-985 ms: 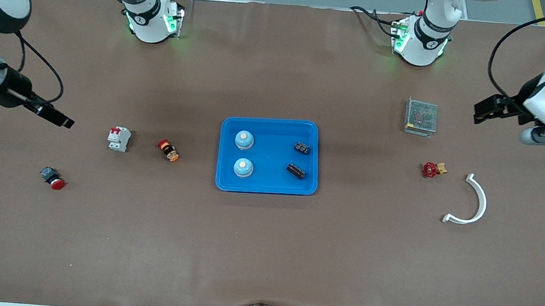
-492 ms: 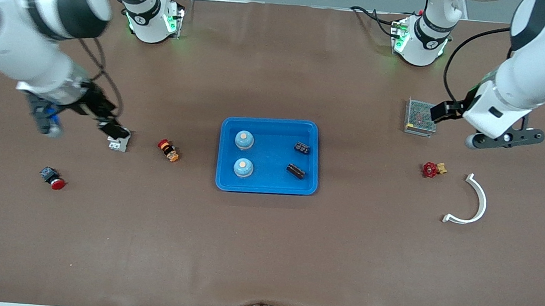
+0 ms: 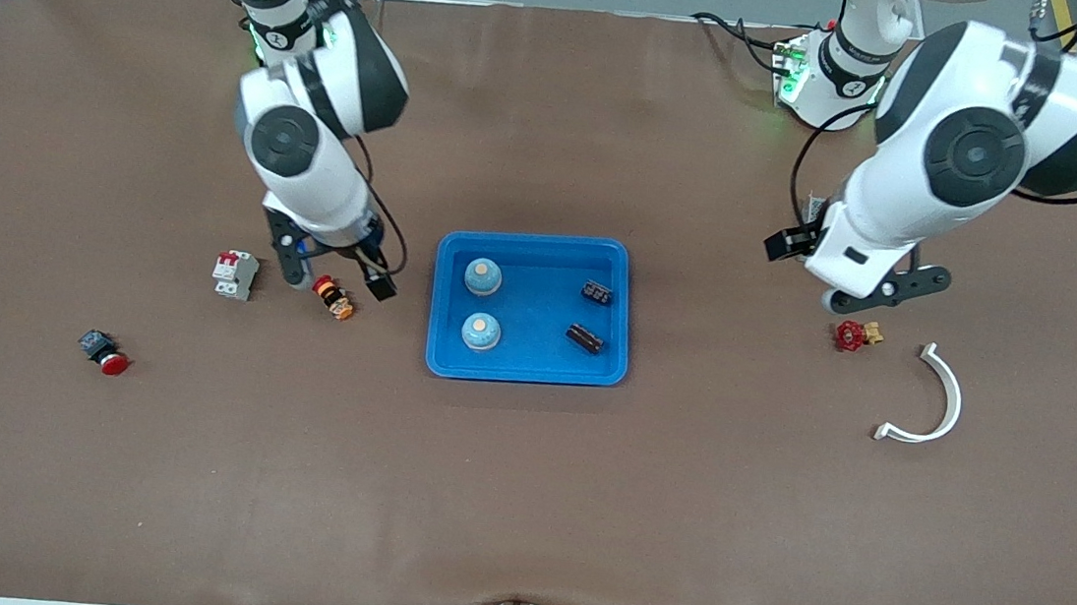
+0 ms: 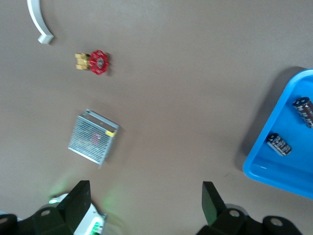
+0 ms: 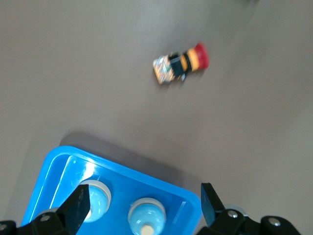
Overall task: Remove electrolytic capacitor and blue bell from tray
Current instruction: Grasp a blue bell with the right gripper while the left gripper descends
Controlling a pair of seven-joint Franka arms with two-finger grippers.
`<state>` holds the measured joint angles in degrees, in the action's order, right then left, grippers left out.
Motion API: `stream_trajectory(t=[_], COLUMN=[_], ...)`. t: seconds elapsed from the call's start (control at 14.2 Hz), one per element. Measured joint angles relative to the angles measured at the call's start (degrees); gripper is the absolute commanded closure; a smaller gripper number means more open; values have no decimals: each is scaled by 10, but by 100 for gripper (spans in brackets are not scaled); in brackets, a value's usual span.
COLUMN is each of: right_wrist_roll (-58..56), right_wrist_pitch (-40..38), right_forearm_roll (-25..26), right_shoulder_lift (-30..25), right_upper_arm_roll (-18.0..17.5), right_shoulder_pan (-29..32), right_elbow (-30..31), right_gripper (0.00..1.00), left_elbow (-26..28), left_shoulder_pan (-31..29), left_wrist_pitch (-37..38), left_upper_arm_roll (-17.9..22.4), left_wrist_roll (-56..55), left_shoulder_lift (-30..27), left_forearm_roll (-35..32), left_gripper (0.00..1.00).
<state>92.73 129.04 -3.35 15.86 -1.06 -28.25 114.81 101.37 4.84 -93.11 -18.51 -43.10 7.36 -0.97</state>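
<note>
A blue tray (image 3: 525, 366) lies mid-table. In it sit two pale blue bells (image 3: 483, 276) (image 3: 481, 331) and two dark capacitors (image 3: 597, 292) (image 3: 584, 338). My right gripper (image 3: 300, 265) hangs open and empty over the table beside the tray's end toward the right arm. In its wrist view the bells (image 5: 146, 218) (image 5: 95, 200) show between the fingers of the right gripper (image 5: 144, 205). My left gripper (image 3: 881, 288) hangs open and empty off the tray's end toward the left arm. The left wrist view shows the left gripper (image 4: 146, 196) over bare table, with the capacitors (image 4: 279, 144) (image 4: 304, 110) in the tray (image 4: 259, 166).
Toward the right arm's end lie a red-and-orange push button (image 3: 333, 298), a white breaker (image 3: 235, 273) and a red-capped button (image 3: 104, 352). Toward the left arm's end lie a red valve (image 3: 854, 335), a white curved piece (image 3: 934, 400) and a metal mesh box (image 4: 93, 137).
Both arms have swung in from the table's ends toward the tray. Both grippers stay open and empty; nothing on the table has moved.
</note>
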Motion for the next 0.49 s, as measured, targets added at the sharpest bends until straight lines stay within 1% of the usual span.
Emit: stream_trajectory(t=[0.21,0.35,0.49], right_wrist_roll=[50,100,136], right_wrist_pitch=[30,31,31], right_forearm_roll=[0,0,0], right_shoulder_lift=[53,95,144], right_upper_arm_roll=[1,1,2], right_shoulder_pan=[-12,-24,-39], right_elbow=[-27,-69,-121], right_gripper=[0,0,0], left_elbow=[22,29,31], left_shoulder_pan=[1,4,13], left_wrist_pitch=[-38,-53,-67], left_upper_arm_roll=[-28,-40,-43], left_wrist_roll=[-61,-94,-124], left_shoulder_lift=[13,22,34], left_forearm_roll=[0,0,0], left_gripper=[0,0,0])
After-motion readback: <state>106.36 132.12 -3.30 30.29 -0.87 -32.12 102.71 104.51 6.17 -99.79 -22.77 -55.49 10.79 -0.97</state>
